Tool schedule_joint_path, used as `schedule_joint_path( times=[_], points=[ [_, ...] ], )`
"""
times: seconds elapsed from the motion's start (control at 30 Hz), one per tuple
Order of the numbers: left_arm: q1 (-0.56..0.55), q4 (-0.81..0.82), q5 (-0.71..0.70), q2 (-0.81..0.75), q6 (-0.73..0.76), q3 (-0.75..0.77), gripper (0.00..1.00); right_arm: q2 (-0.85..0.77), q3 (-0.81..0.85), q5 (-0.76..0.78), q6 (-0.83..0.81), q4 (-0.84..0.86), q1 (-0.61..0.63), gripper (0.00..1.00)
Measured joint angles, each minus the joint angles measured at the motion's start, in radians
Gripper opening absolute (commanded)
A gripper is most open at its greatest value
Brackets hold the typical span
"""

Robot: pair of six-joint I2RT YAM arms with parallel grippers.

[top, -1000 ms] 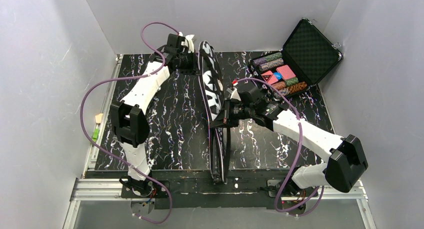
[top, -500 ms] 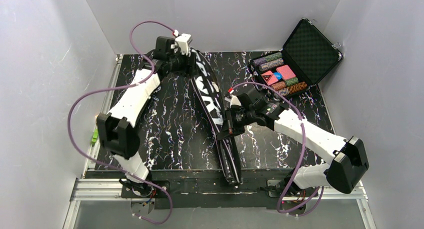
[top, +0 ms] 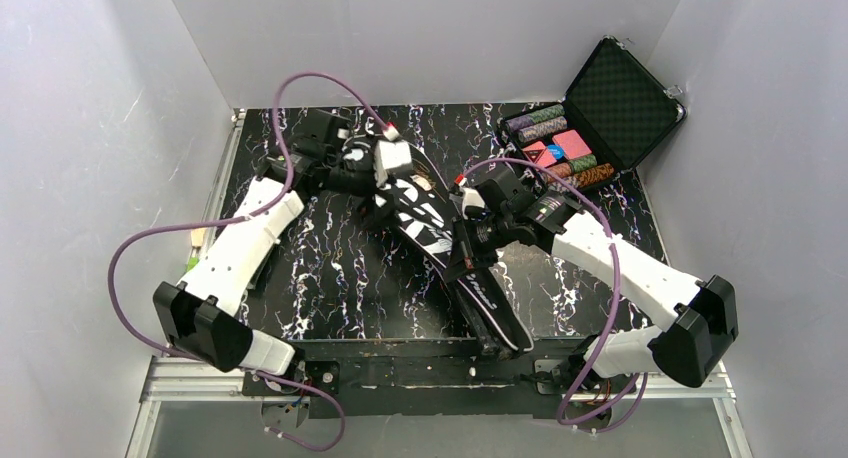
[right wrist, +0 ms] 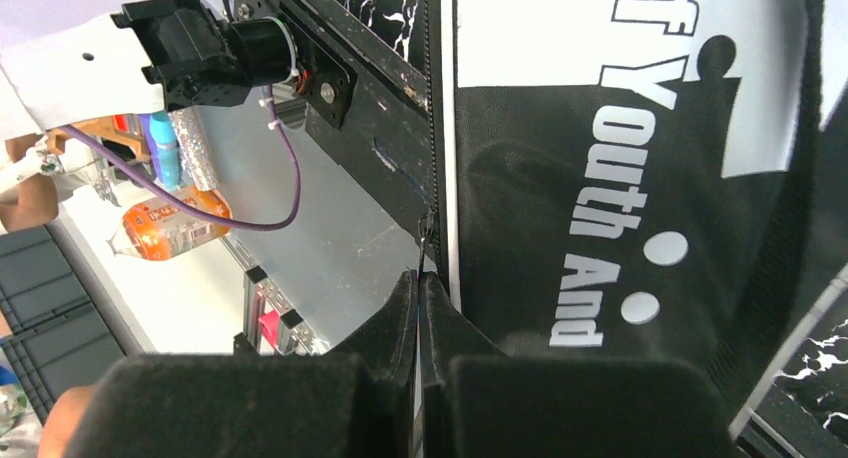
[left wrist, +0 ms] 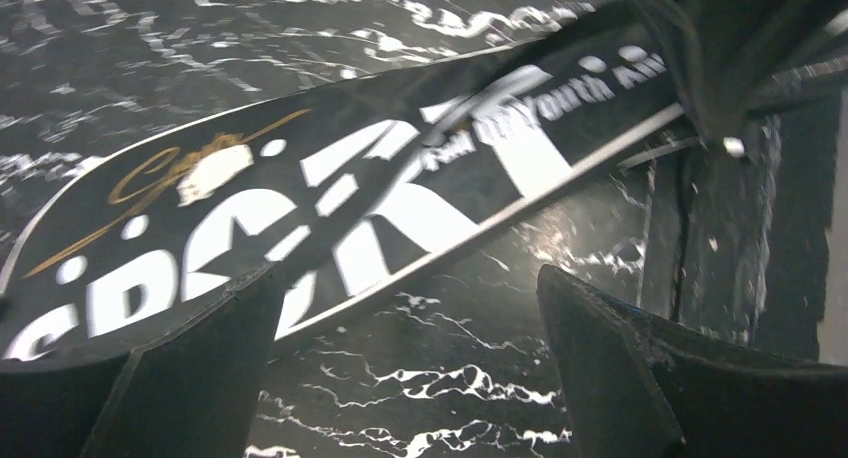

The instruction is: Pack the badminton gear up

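The long black racket bag [top: 440, 238] lettered "SPORT" lies flat and diagonal on the table, its wide head at the back centre and its narrow end at the front edge. My left gripper [top: 378, 210] hovers over the head end, open, with only marbled tabletop between its fingers [left wrist: 600, 358]; the bag [left wrist: 330, 208] lies just beyond the fingertips. My right gripper [top: 462, 263] is at the bag's middle, on its left edge. In the right wrist view it [right wrist: 418, 275] is shut on the thin zipper pull [right wrist: 425, 233] of the bag [right wrist: 620, 128].
An open black hard case of coloured poker chips [top: 590, 128] stands at the back right. The black marbled table [top: 330, 268] ends in a metal frame [top: 400, 373] at the front. Grey walls enclose three sides. Bottles [right wrist: 165, 223] lie beyond the table.
The left gripper opened and let go of the bag's head end. The bag went from standing on edge to lying flat, its near end swinging right. The left arm moved toward the centre.
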Motion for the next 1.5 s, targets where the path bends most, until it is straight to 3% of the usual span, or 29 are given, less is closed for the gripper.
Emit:
schedule_joint_path(
  times=[0.23,0.5,0.63,0.77,0.87,0.97,1.03,1.1,1.3,1.43,1.5],
  points=[
    [-0.143,-0.069,-0.066,-0.03,0.294,-0.19,0.98,0.0,0.058,-0.001,-0.04,-0.068,0.0,0.01],
    [-0.206,0.253,-0.196,-0.207,0.462,-0.497,0.98,0.0,0.081,-0.007,-0.046,-0.092,0.0,0.01],
    [-0.258,0.458,-0.243,-0.243,0.481,-0.556,0.98,-0.002,0.081,-0.015,-0.04,-0.09,0.0,0.01],
    [-0.283,0.538,-0.261,-0.244,0.509,-0.583,0.97,-0.01,0.081,-0.023,-0.031,-0.088,0.0,0.01],
    [-0.303,0.558,-0.265,-0.238,0.539,-0.598,0.84,-0.021,0.081,-0.035,-0.023,-0.08,0.0,0.01],
    [-0.313,0.557,-0.26,-0.208,0.573,-0.594,0.6,-0.029,0.081,-0.044,-0.016,-0.075,0.0,0.01],
    [-0.315,0.525,-0.256,-0.168,0.594,-0.573,0.22,-0.034,0.08,-0.046,-0.013,-0.074,0.0,0.01],
    [-0.316,0.481,-0.253,-0.115,0.598,-0.525,0.0,-0.041,0.078,-0.045,-0.01,-0.074,0.0,0.01],
    [-0.321,0.282,-0.273,0.003,0.604,-0.307,0.0,-0.128,0.018,-0.032,0.019,-0.019,-0.05,0.01],
    [-0.325,0.09,-0.283,0.072,0.597,-0.128,0.0,-0.227,-0.039,-0.08,0.066,0.045,-0.151,0.01],
    [-0.329,-0.048,-0.291,0.127,0.596,0.005,0.0,-0.265,-0.048,-0.121,0.088,0.066,-0.222,0.14]
  ],
)
